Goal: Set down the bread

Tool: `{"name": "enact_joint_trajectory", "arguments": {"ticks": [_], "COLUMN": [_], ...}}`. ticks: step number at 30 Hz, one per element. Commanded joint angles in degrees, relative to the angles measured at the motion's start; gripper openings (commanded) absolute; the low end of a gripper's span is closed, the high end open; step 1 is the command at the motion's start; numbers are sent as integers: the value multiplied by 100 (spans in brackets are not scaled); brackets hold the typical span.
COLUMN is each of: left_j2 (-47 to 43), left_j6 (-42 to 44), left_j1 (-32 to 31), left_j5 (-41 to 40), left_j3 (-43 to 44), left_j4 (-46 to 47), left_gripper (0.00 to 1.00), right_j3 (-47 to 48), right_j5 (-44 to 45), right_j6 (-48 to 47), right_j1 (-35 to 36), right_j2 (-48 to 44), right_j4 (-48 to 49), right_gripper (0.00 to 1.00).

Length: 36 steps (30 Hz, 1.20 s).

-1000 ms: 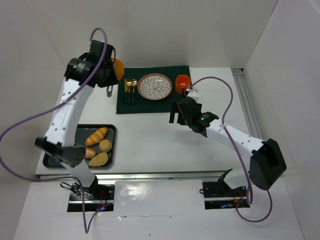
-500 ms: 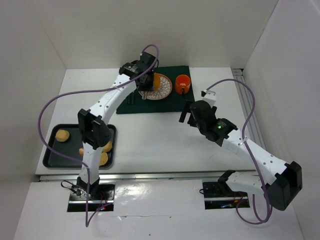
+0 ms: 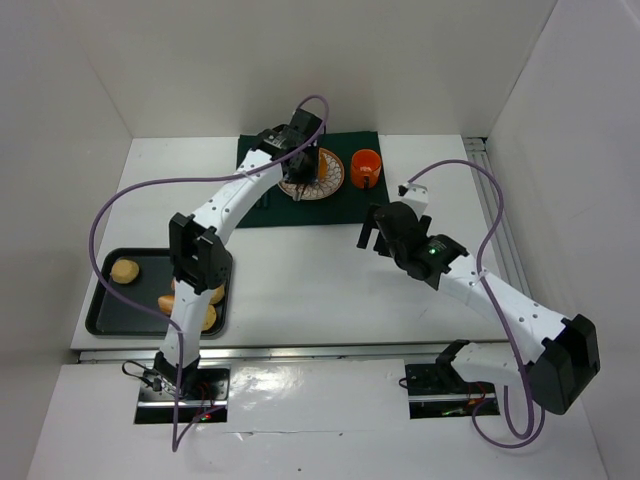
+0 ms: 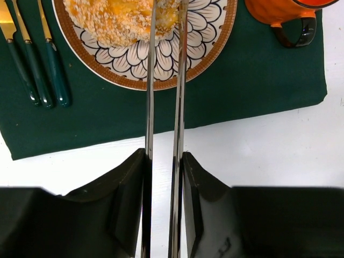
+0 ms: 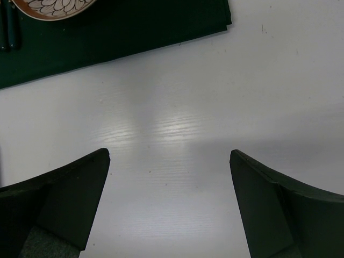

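My left gripper [image 4: 164, 156] is shut on a pair of metal tongs [image 4: 180, 107]. The blades reach forward over the patterned plate [image 4: 215, 43] to a golden crumbed bread [image 4: 121, 16] lying on it. The blade tips are cut off by the frame's top edge, so I cannot tell whether they still pinch the bread. In the top view the left gripper [image 3: 303, 160] hangs over the plate [image 3: 332, 178] at the back. My right gripper [image 5: 169, 156] is open and empty above bare white table, right of centre in the top view [image 3: 372, 232].
The plate sits on a dark green mat [image 3: 350, 205] with an orange mug [image 3: 365, 166] to its right and cutlery [image 4: 32, 64] to its left. A black tray [image 3: 100, 300] at the front left holds several more breads [image 3: 125, 270].
The left arm swung from the far left to the plate with the bread, then came down so the bread rests on the plate. The right arm shifted slightly.
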Motion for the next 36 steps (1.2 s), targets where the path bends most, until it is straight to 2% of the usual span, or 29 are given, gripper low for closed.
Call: {"name": "enact_joint_trajectory", "arguments": {"ticks": [1,5,6,9,12,14,20,24,27,29,33,36], "left_j2": [13,-294,-365,-436,-559,-672,-1085,-1798,-2701,-3210,-4729,-5382], "left_j6": [177,203,204,204,256,256,133,-77,-446,-657,-1279,-2131], "left_j1": [-17,-158,-236,-237,-237,-237,-237,-150,209,465,1159,1292], "left_j5": [169,-233,-234,-182,-59,-59,47,-393,-734,-954,-552,-550], "left_j3": [255,97,36,105,106,106,-17,-439,-1333,-2282,-4004,-5148], "left_j4": [32,365,427,428,428,428,428,33,-562,-854,-1391,-1768], "left_gripper": [43,45,51,51,63,63,55,54,54,54,57,58], "right_j3": [67,67,128,128,128,128,181,181,59,58,58,111], "right_j5": [99,214,214,214,161,161,161,161,108,-5,-339,-419], "right_j6": [111,199,199,199,199,199,146,94,15,-64,-240,-293], "right_j1": [47,47,47,47,47,47,47,47,47,47,100,153], "right_j2": [18,71,71,71,71,71,71,71,71,132,527,668], "right_j4": [-72,-125,-177,-177,-177,-125,-125,-54,235,454,648,719], "right_gripper": [100,100,100,100,100,100,100,100,100,100,100,100]}}
